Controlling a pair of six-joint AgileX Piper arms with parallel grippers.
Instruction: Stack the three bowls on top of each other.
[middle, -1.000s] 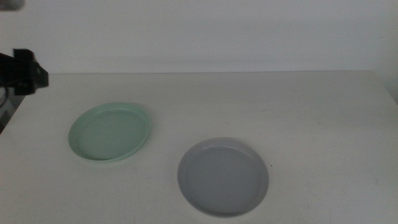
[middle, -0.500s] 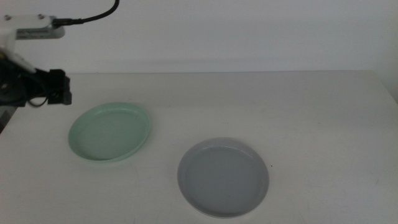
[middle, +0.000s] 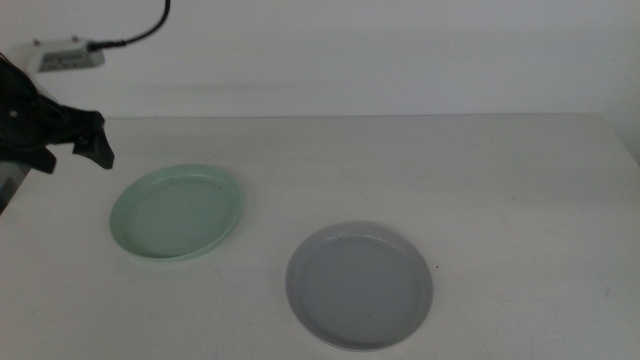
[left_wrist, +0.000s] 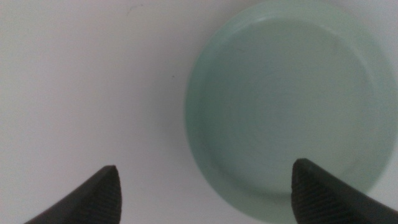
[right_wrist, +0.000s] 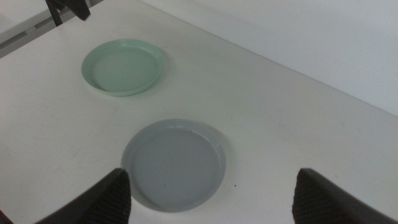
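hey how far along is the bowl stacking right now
No step done yet, it seems: the grey-blue bowl sits alone, with no second rim showing under it. In hand: the left gripper, jaws open, hovers at the far-left edge of the mint green bowl, gripping nothing. The right gripper waits, open. Left: joining the green bowl with the other bowls.

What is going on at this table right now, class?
The left hand hovers with its jaws open over the table's left edge, beside the mint green bowl, touching nothing. The grey-blue bowl lies apart from it, nearer the front of the table. The right hand waits, open, above and back from the grey-blue bowl. Only two bowls show; none is stacked yet.
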